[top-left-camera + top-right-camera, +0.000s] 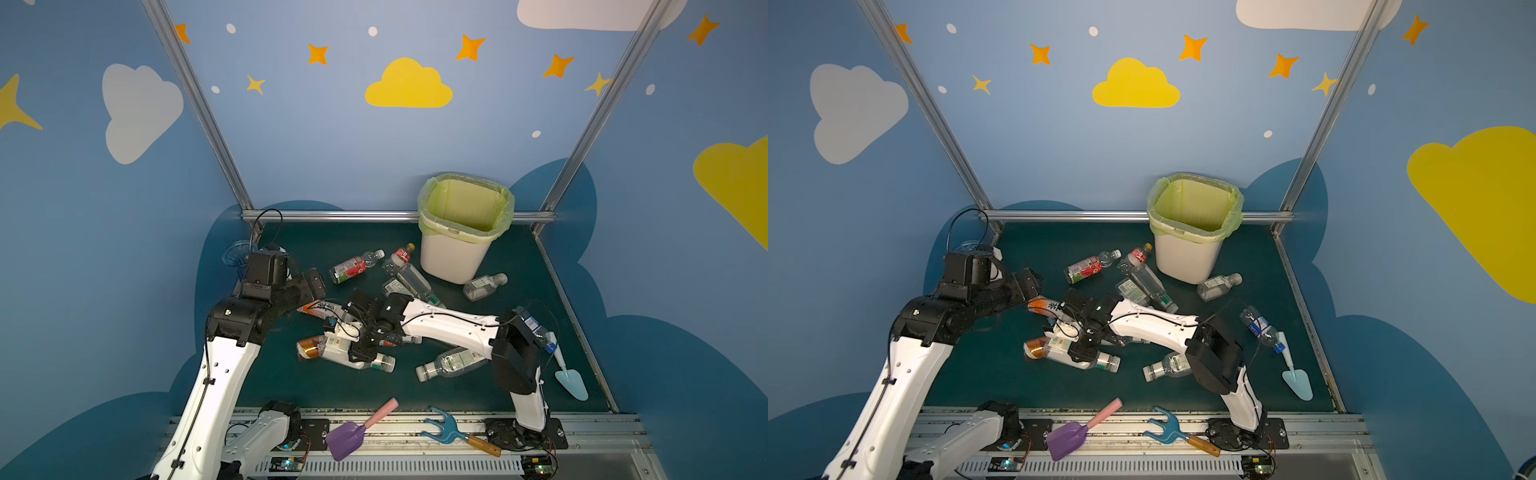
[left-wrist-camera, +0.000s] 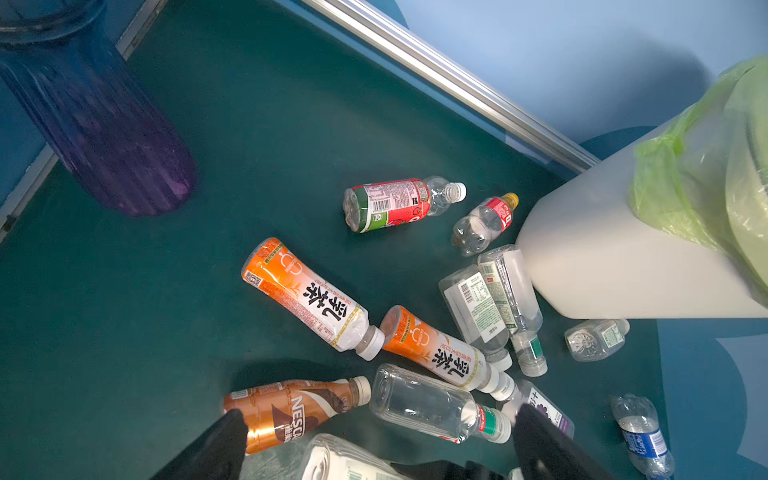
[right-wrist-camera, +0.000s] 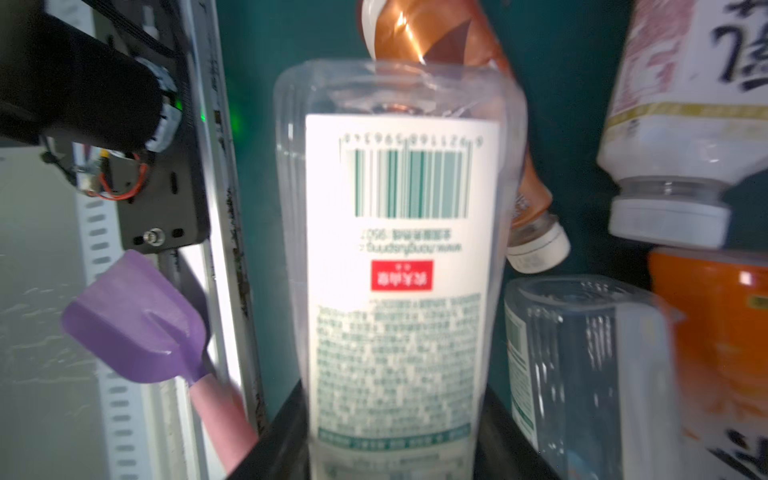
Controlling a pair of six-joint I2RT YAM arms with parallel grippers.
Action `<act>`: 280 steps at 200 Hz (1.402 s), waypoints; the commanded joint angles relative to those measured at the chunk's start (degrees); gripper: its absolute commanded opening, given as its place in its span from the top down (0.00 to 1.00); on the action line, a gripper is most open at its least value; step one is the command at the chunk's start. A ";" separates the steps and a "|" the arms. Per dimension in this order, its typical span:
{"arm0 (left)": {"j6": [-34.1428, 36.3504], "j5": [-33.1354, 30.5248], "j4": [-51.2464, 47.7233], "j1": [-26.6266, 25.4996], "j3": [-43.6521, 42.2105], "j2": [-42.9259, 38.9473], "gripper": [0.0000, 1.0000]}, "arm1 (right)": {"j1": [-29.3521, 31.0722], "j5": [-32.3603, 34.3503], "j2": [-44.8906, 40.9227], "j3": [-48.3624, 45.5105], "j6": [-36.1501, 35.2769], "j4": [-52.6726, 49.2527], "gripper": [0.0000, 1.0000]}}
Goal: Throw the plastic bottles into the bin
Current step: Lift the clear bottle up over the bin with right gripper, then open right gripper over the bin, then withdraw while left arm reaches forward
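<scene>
Plastic bottles (image 1: 351, 270) lie scattered beside the tapered cream bin (image 1: 451, 259), lined with crinkly yellow-green film (image 1: 505, 216), right claw (image 3: 393, 399) clamping one clear white-labelled bottle (image 3: 399, 249), left claw (image 2: 378, 411) gaping wide.

Brown bottle (image 2: 291, 411): "NESC", rest hidden. Orange bottles (image 2: 307, 297): "乳茶". Clear bottle (image 3: 399, 270): upside-down "www.nongfuspring", barcode digits blurred
</scene>
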 commanded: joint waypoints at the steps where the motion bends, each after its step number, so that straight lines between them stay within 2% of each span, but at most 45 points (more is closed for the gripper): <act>1: 1.10 -0.81 -1.16 0.27 2.32 0.39 0.00 | -1.11 1.05 -5.27 0.48 2.19 -0.62 0.63; 34: 2.09 -1.27 -1.69 0.35 4.66 0.98 0.00 | -5.18 3.91 -11.54 2.29 5.26 0.34 0.63; 58: 3.09 -1.21 -2.93 0.44 7.21 1.98 0.00 | -8.89 10.56 -18.28 2.13 8.07 6.10 0.63; 91: 3.73 -0.74 -2.88 0.63 8.62 2.86 0.00 | -14.75 19.21 -25.57 2.22 4.03 19.51 0.64; 109: 3.43 0.73 -2.30 0.66 8.44 3.53 0.00 | -20.08 25.26 -24.80 5.79 0.04 25.01 0.66; 126: 3.24 2.17 -2.00 0.70 8.10 4.13 0.00 | -26.33 27.59 -21.98 10.22 -1.15 28.64 0.66; 134: 3.30 2.69 -2.16 0.66 7.84 4.48 0.00 | -29.51 28.40 -19.79 13.51 -0.24 28.27 0.57; 144: 3.56 3.29 -2.51 0.71 7.42 4.71 0.00 | -32.91 30.19 -16.43 18.45 0.65 25.80 0.32; 156: 4.25 4.31 -3.27 0.64 6.84 4.65 0.00 | -35.73 34.05 -12.85 25.00 1.58 20.34 0.16; 162: 4.80 5.22 -3.55 0.69 6.33 4.57 0.00 | -36.77 35.10 -11.79 27.85 2.19 16.81 0.13; 173: 5.86 7.45 -3.63 0.62 4.96 3.95 0.00 | -38.06 35.96 -12.11 30.43 3.76 11.51 0.12; 192: 5.21 9.05 -3.15 0.61 1.50 2.11 0.00 | -39.67 36.13 -18.09 24.54 6.30 10.35 0.09; 236: 5.64 13.64 -4.19 -0.57 -2.43 2.86 0.00 | -43.79 25.76 -30.85 9.41 15.52 0.13 0.10; 252: 5.25 13.09 -3.80 -3.30 -2.63 4.40 0.01 | -43.94 22.33 -34.50 3.11 17.95 -2.60 0.10; 280: 4.58 8.43 -1.80 -11.84 -1.99 8.04 0.01 | -45.84 18.61 -41.03 -8.02 24.90 -7.36 0.11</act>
